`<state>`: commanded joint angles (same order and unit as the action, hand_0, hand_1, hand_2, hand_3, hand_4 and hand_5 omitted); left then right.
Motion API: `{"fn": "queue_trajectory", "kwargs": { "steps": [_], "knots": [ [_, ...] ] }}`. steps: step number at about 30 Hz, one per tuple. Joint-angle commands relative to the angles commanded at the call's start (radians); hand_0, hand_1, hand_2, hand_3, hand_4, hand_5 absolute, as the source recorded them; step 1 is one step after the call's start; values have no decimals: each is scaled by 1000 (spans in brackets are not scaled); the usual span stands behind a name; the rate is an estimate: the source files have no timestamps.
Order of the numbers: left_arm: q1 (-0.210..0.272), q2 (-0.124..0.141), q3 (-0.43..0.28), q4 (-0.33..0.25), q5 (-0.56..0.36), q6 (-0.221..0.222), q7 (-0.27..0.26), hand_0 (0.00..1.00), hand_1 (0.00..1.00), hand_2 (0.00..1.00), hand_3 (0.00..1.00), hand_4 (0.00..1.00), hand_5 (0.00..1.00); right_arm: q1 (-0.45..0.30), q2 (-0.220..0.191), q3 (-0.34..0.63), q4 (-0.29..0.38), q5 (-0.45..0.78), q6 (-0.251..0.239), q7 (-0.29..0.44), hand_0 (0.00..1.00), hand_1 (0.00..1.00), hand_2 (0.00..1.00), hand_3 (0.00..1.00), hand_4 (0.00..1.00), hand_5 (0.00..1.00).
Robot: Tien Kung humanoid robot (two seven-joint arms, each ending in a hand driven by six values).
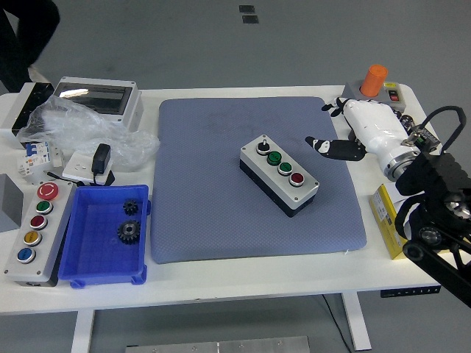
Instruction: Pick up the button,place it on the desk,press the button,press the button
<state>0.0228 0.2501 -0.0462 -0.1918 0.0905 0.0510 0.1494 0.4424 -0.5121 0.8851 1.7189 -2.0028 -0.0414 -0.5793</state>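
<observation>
Head view: we log the button box resting on the grey mat, our right hand hovering beside it with fingers spread and empty, risking a push that skids the box instead of pressing.

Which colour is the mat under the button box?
The mat is greyish blue, seen best in the head view.

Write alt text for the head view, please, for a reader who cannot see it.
A grey button box with two green buttons and one red lies on a blue-grey mat; the robot's white right hand hovers open beside it. At left, a blue tray holds two black gears.
</observation>
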Motion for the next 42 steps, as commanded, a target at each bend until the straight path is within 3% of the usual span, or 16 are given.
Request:
{"fn": "queue_trajectory", "kwargs": {
  "steps": [4, 5, 9, 13, 28, 37, 42],
  "knots": [
    [1, -1, 5, 0, -3, 0, 0, 681, 698, 634, 640, 644, 367, 26, 51, -14, -41, 2, -5, -22, 854, 868, 930, 998, 998, 742],
    [1, -2, 7, 0, -4, 0, 0, 682, 698, 633, 640, 641, 366, 35, 67, -20, -56, 2, -4, -31, 866, 966, 998, 998, 998, 775],
    [1, -3, 10, 0, -5, 0, 0, 682, 698, 633, 640, 641, 366, 68, 130, -50, -128, 5, 12, -66, 866, 966, 998, 998, 998, 775],
    [0, -2, 11, 0, -5, 1, -1, 682, 698, 633, 639, 641, 369, 93, 167, -81, -190, 17, 34, -66, 856, 998, 998, 998, 998, 800],
    [-4, -5, 13, -1, 0, 0, -3, 681, 698, 630, 633, 622, 371, 137, 224, -172, -293, 31, 76, -66, 842, 998, 998, 998, 998, 827],
    [3, -9, 31, 1, -15, -3, -5, 681, 697, 627, 625, 597, 364, 143, 248, -212, -401, 59, 71, -66, 842, 982, 998, 998, 998, 832],
    [4, -12, 33, 1, -17, -4, -7, 681, 698, 624, 621, 584, 355, 144, 252, -223, -419, 67, 65, -66, 840, 966, 998, 998, 998, 837]
  ]
}}
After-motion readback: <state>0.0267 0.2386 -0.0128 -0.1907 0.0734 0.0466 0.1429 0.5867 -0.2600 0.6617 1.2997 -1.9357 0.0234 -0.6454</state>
